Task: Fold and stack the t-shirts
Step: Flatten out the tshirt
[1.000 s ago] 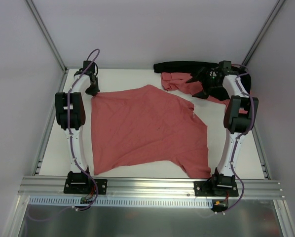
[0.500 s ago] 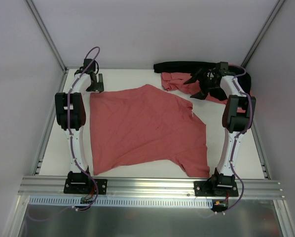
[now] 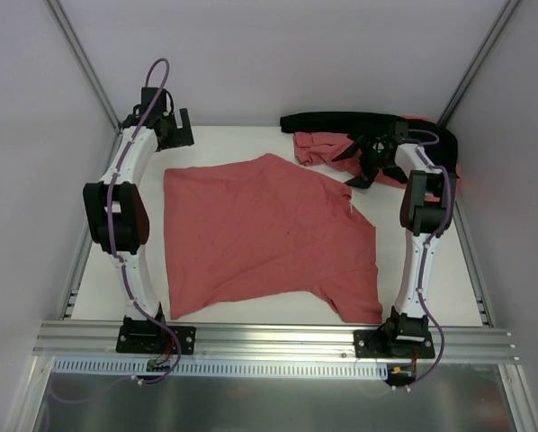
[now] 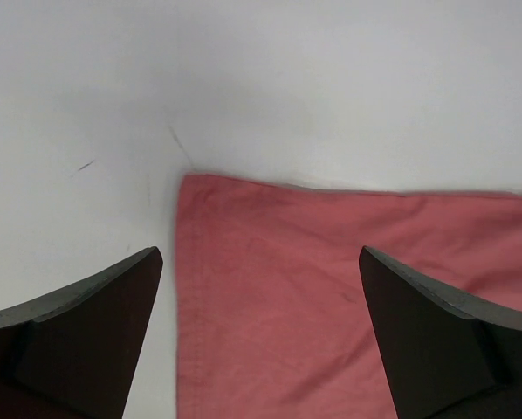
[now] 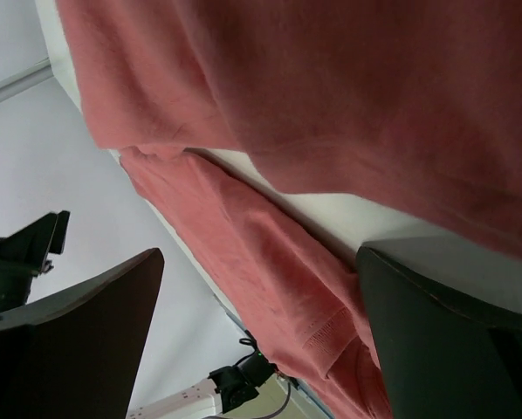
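One salmon-red t-shirt (image 3: 269,234) lies spread flat on the white table (image 3: 449,288). Its far left corner (image 4: 243,262) shows in the left wrist view, lying on the table under my left gripper (image 4: 259,251). That left gripper (image 3: 177,135) hangs open and empty at the back left, just beyond the corner. More red t-shirts (image 3: 327,148) lie crumpled at the back right. My right gripper (image 3: 359,162) stands open over that heap. Its wrist view shows red cloth (image 5: 331,87) close ahead, with nothing between the right gripper's (image 5: 259,253) jaws.
A black curved band (image 3: 341,118) lies along the back edge behind the crumpled heap. Grey walls close in the back and both sides. A metal rail (image 3: 278,337) with both arm bases runs along the near edge.
My left gripper has opened, let go of the spread shirt's far left corner and lifted away toward the back left. The right gripper has edged slightly left over the heap.
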Robot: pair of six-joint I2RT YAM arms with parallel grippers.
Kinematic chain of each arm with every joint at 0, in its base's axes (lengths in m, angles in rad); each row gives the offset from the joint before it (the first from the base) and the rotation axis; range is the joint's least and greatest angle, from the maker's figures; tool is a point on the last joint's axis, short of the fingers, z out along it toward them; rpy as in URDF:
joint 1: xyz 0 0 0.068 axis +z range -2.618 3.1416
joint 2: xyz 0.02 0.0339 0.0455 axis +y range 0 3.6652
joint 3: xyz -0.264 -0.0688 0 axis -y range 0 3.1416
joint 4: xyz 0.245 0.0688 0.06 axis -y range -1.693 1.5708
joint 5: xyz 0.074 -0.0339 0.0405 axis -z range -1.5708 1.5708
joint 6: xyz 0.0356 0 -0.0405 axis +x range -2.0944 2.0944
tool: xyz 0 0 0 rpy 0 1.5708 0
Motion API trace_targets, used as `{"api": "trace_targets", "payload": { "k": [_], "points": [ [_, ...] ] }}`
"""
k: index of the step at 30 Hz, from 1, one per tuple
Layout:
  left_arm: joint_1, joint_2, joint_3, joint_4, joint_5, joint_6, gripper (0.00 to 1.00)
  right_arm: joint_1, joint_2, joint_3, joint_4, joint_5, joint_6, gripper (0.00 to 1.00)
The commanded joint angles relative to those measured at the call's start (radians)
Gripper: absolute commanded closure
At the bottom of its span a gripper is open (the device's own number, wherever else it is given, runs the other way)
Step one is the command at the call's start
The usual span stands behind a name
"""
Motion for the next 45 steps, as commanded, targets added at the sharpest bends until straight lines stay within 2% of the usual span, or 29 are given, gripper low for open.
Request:
{"api": "trace_targets", "payload": {
  "k": [1,6,7,8,9,10,17,19,20,21,27,28,30,37,45],
  "points": [
    [-0.022,-0.133,-0.031,-0.011,0.119,-0.052,0.01,0.008,0.013,0.037,0.048,-0.003,0.031,0.0],
    [-0.022,-0.201,-0.088,-0.016,0.157,-0.048,0.01,0.014,0.035,0.039,0.053,-0.014,0.028,0.01],
    [-0.022,-0.208,-0.098,-0.018,0.15,-0.045,0.01,0.015,0.033,0.031,0.054,-0.026,0.028,0.15],
    [-0.022,-0.216,-0.101,-0.018,0.152,-0.042,0.01,0.018,0.033,0.025,0.083,-0.044,0.034,0.36],
    [-0.022,-0.219,-0.103,-0.022,0.152,-0.037,0.01,0.027,0.032,0.016,0.097,-0.061,0.063,0.98],
    [-0.022,-0.222,-0.105,-0.024,0.152,-0.037,0.01,0.031,0.033,0.011,0.097,-0.069,0.074,0.99],
    [-0.022,-0.245,-0.117,-0.016,0.158,-0.042,0.01,0.054,-0.033,-0.09,0.105,-0.075,0.062,0.99],
    [-0.022,-0.255,-0.124,-0.013,0.163,-0.042,0.01,0.054,-0.053,-0.106,0.059,-0.046,0.016,0.74],
    [-0.022,-0.258,-0.131,-0.01,0.169,-0.043,0.01,0.054,-0.057,-0.101,0.039,-0.031,0.0,0.51],
    [-0.022,-0.262,-0.135,-0.005,0.172,-0.045,0.01,0.054,-0.066,-0.103,0.028,-0.021,-0.012,0.38],
    [-0.022,-0.297,-0.181,0.004,0.189,-0.049,0.01,0.029,-0.076,-0.115,0.019,-0.015,-0.033,0.35],
    [-0.022,-0.307,-0.195,0.008,0.193,-0.048,0.01,0.018,-0.08,-0.112,0.015,-0.011,-0.038,0.31],
    [-0.022,-0.313,-0.206,0.013,0.201,-0.054,0.01,-0.001,-0.091,-0.11,0.014,0.0,-0.043,0.29],
    [-0.022,-0.333,-0.247,0.062,0.311,-0.074,0.01,-0.066,-0.112,-0.121,-0.024,0.014,-0.089,0.3],
    [-0.022,-0.321,-0.246,0.082,0.353,-0.089,0.01,-0.098,-0.151,-0.158,-0.038,0.022,-0.106,0.3]
  ]
}}
